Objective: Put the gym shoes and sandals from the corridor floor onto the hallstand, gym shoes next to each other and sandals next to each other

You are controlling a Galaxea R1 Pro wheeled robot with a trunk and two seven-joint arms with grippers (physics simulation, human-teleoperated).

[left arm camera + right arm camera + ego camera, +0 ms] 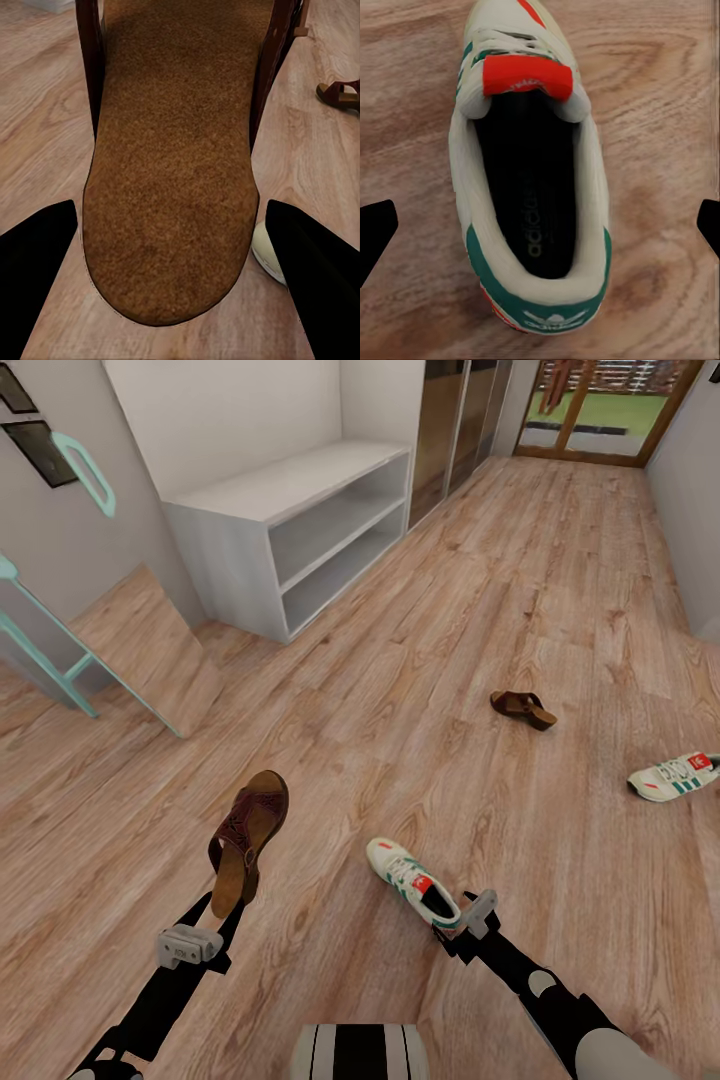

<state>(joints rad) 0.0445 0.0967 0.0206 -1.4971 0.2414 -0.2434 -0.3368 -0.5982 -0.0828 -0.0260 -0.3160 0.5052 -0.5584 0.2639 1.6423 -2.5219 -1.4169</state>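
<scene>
Wood-plank floor is seen across the corridor; grey rack upper left, shelves bare. A sandal is gripped at the heel by the left fingers, lower left. Right fingers are spread wide around a sneaker, lower centre. Second sandal and second sneaker are left on the floor, right.

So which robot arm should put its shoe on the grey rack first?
Probably the left. The left gripper holds a sandal, and the shoe rack stands on that side. The right gripper sits at a gym shoe, farther away.
</scene>
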